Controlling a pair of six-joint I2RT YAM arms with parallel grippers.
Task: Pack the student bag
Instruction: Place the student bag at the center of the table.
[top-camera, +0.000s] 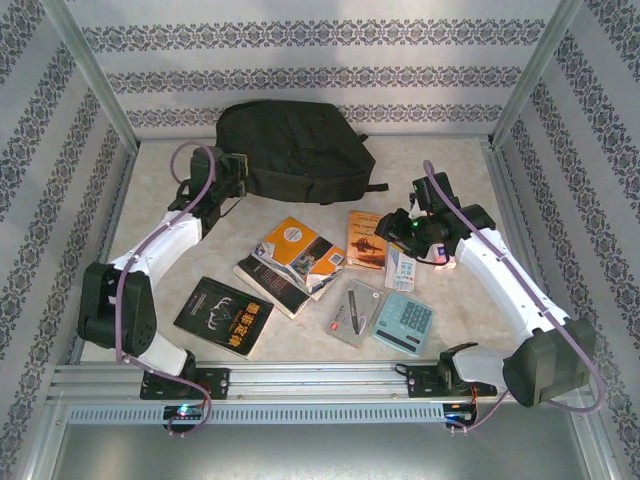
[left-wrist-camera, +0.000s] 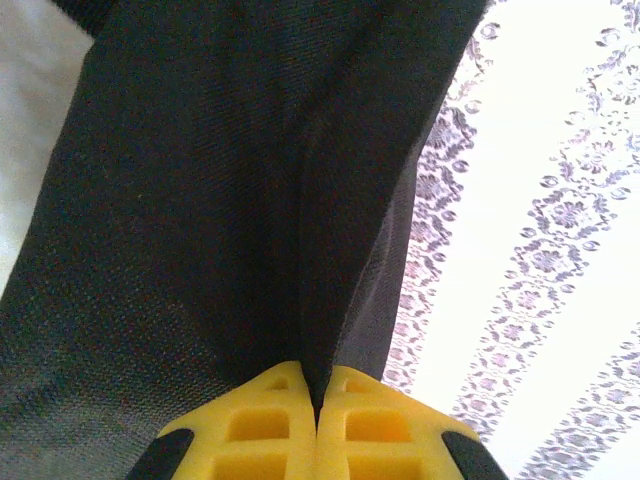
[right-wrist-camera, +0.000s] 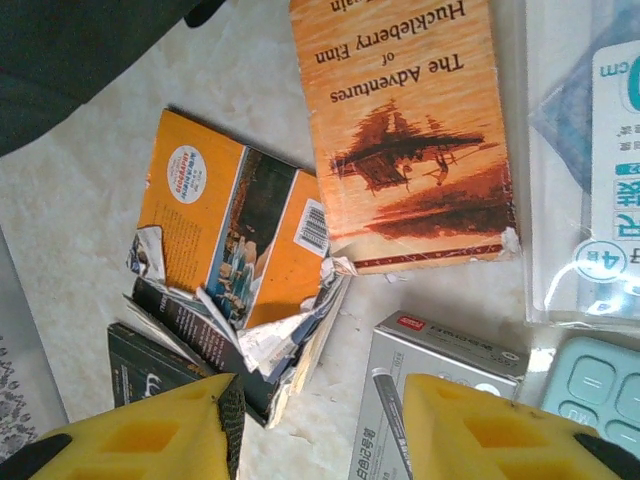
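Top external: the student bag (top-camera: 295, 148) lies at the far middle of the table (top-camera: 450, 165). It is black and soft with a rounded top, and a strap trails to the right. The left gripper (top-camera: 233, 172) sits at its near-left edge, tips hidden by the wrist. The right gripper (top-camera: 397, 230) hangs over a Huckleberry Finn paperback (top-camera: 366, 240).

Left wrist: the yellow fingers (left-wrist-camera: 265, 425) are pressed together, pinching a fold of the bag's woven fabric (most of the bag is cut off).

Right wrist: the jaws stand moderately apart with nothing between them. A torn orange paperback (right-wrist-camera: 235, 225) and a grey box (right-wrist-camera: 430, 400) lie below. The calculator (right-wrist-camera: 600, 390) is cropped.
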